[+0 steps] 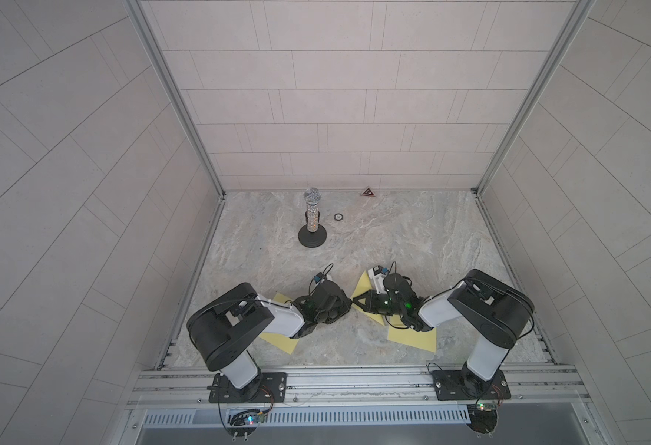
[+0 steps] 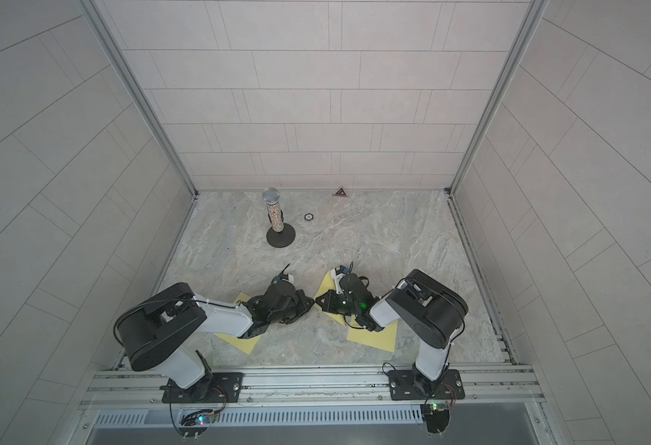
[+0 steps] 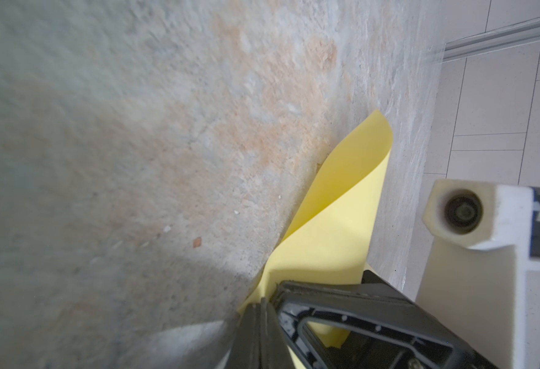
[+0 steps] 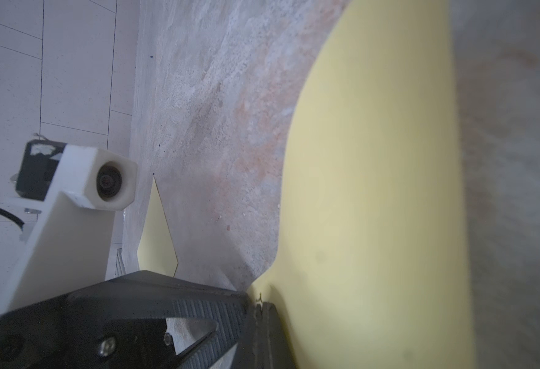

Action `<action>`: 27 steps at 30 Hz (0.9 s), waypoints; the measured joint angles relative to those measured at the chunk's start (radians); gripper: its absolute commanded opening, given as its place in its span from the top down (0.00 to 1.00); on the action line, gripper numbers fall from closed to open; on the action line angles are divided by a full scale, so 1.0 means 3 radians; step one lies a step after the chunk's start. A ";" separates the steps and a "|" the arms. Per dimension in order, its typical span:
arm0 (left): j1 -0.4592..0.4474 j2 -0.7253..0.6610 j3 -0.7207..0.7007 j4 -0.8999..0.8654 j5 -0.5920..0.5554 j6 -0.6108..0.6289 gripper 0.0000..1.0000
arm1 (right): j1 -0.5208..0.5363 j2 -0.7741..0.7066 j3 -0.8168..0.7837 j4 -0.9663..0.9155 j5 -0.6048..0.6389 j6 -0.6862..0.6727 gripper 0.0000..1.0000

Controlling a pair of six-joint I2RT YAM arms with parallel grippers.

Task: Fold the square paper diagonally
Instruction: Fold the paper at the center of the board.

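Note:
A square yellow paper (image 1: pixel 412 335) (image 2: pixel 374 335) lies on the marble table under my right arm, and another to its left rises off the surface. My left gripper (image 1: pixel 349 304) (image 2: pixel 311 302) and right gripper (image 1: pixel 354 300) (image 2: pixel 317 301) meet tip to tip at its left corner. In the left wrist view the left gripper (image 3: pixel 262 306) is shut on the paper (image 3: pixel 335 223), which curls away ahead of it. In the right wrist view the right gripper (image 4: pixel 259 306) is shut on the paper's edge (image 4: pixel 374 191).
A third yellow sheet (image 1: pixel 281 343) (image 2: pixel 239 341) (image 4: pixel 157 242) lies flat, partly under my left arm. A microphone on a round black stand (image 1: pixel 311 215) is at the back left, with a small disc (image 1: pixel 338 217) beside it and a triangular marker (image 1: pixel 366 192) by the back wall.

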 measured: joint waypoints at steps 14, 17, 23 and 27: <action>-0.0005 -0.0013 0.0186 -0.0389 -0.0145 0.0070 1.00 | -0.0001 -0.0064 0.0086 -0.0239 -0.0001 -0.0006 1.00; -0.0017 -0.0038 0.0209 -0.0490 -0.0183 0.0116 1.00 | -0.0001 -0.0125 0.0181 -0.0486 0.0000 -0.0031 1.00; -0.0031 -0.0041 0.0224 -0.0566 -0.0216 0.0151 1.00 | -0.0009 -0.0310 0.0347 -0.1129 0.0015 -0.0137 0.90; -0.0032 -0.0041 0.0244 -0.0608 -0.0220 0.0174 1.00 | -0.0041 -0.0516 0.0389 -0.1559 0.0045 -0.0217 0.78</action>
